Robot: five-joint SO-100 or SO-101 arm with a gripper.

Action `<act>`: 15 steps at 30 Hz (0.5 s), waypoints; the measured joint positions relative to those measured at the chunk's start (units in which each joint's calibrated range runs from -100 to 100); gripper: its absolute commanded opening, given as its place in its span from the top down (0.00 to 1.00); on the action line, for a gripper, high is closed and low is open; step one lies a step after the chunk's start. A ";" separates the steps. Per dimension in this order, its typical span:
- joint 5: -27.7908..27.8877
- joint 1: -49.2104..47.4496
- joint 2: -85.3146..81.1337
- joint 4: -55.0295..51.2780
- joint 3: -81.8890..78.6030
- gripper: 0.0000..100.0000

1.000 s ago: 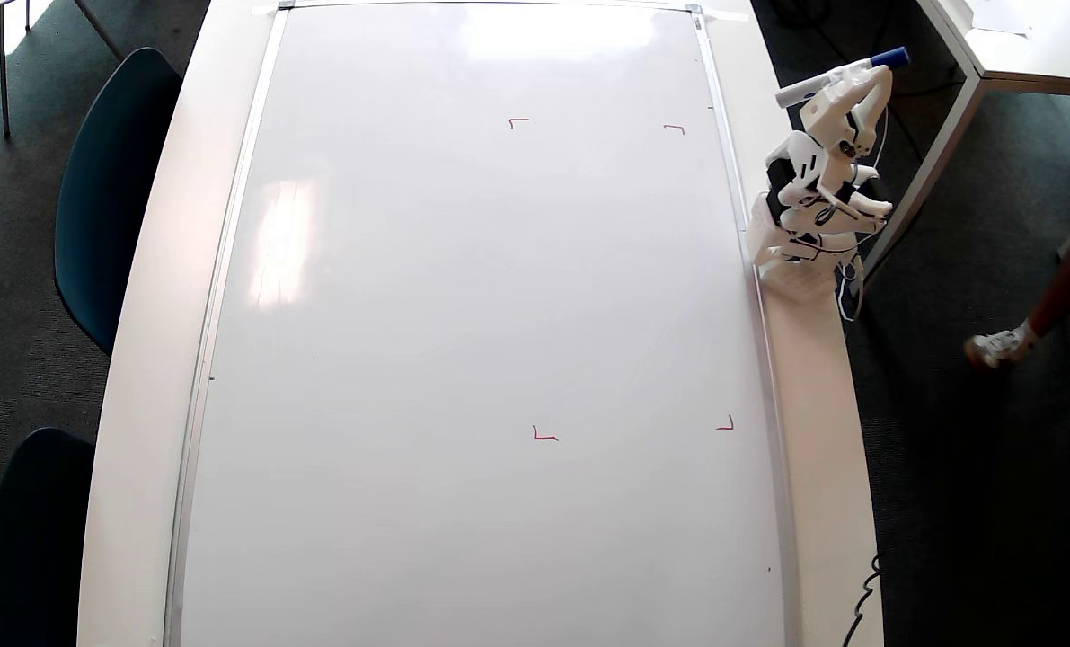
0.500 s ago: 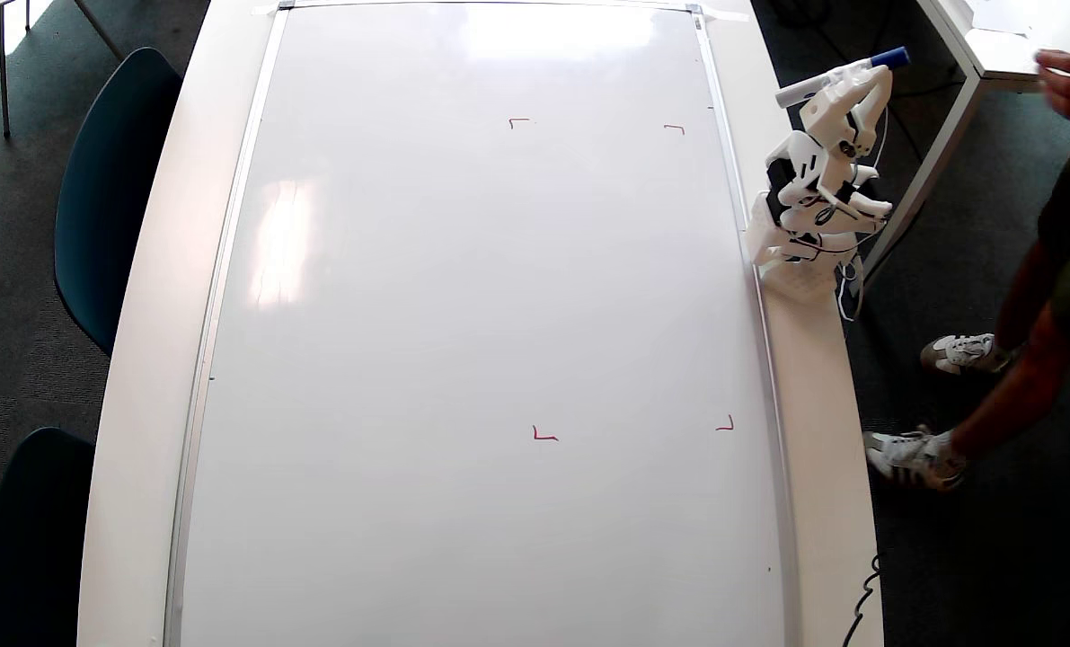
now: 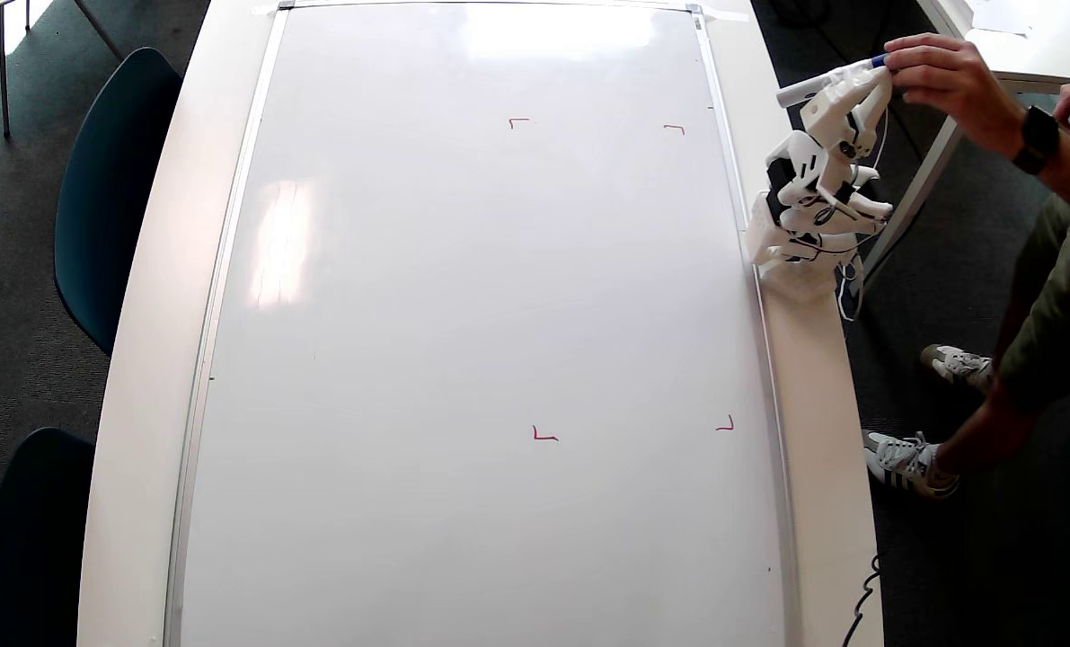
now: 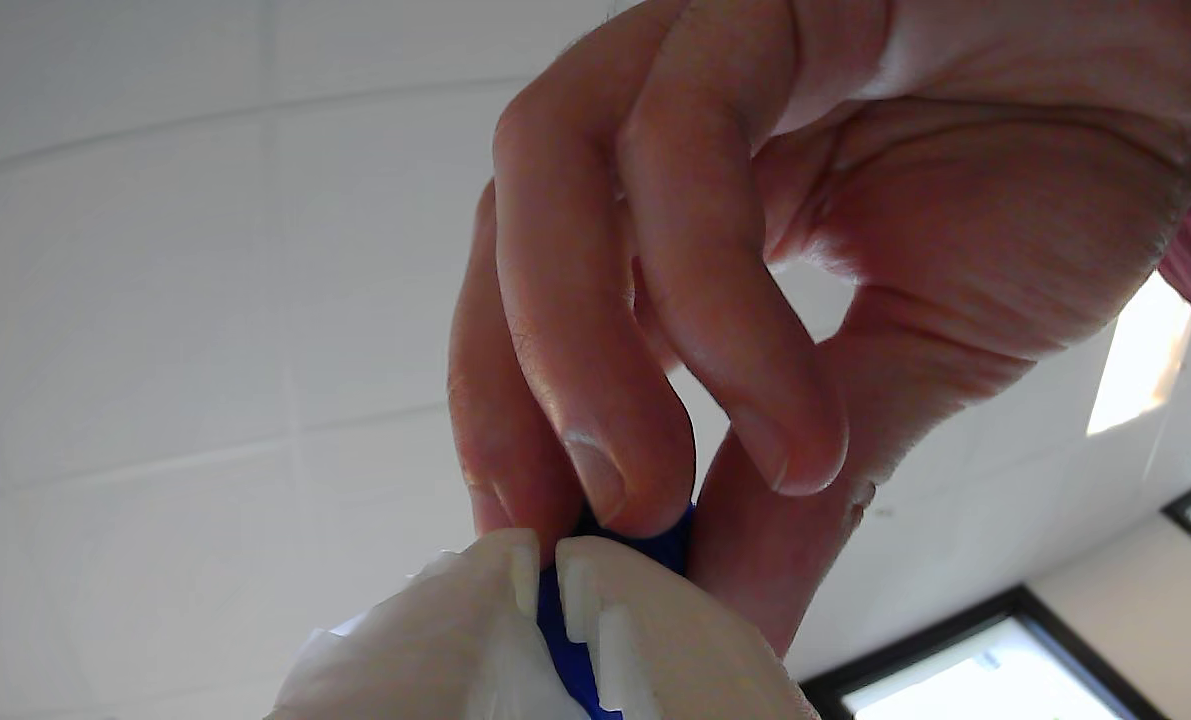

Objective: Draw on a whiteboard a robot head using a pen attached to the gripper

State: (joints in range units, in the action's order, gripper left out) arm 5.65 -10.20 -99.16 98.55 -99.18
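Observation:
The whiteboard (image 3: 481,314) covers most of the table and bears only four small red corner marks; no robot head shows on it. My white arm is folded at the board's right edge, raised and pointing away from the board. The gripper (image 3: 838,81) is shut on the pen (image 3: 804,89), a white marker lying crosswise. A person's hand (image 3: 934,70) pinches the pen's blue cap end. In the wrist view, the gripper (image 4: 551,562) points at the ceiling, its white fingertips (image 4: 610,630) clamp the blue pen (image 4: 553,620), and the person's fingers (image 4: 595,330) grip it just above.
The person (image 3: 1051,305) stands at the table's right side beside the arm's base (image 3: 795,265). Two dark chairs (image 3: 112,180) (image 3: 31,539) stand on the left. Another table (image 3: 1015,63) is at top right, and a black cable (image 3: 862,598) hangs at bottom right.
A person has walked in from the right and reached a hand to the pen's blue end. The arm and the pen have not moved.

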 measured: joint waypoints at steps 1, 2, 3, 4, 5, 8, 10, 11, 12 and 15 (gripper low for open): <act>0.00 0.00 0.00 0.00 0.00 0.99; 0.00 0.00 0.00 0.00 0.00 0.99; 0.00 0.00 0.00 0.00 0.00 0.99; 0.00 0.00 0.00 0.00 0.00 0.99; 0.00 0.00 0.00 0.09 0.00 0.99; 0.00 0.07 0.00 0.09 0.00 0.99; 0.00 -0.44 0.00 0.09 0.00 0.99; 0.00 -0.44 0.00 0.09 0.00 0.99; 0.00 -0.44 0.00 0.09 0.00 0.99; 0.00 -0.44 0.00 0.09 0.00 0.99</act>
State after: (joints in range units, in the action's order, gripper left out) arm 5.65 -10.64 -99.16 98.63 -99.18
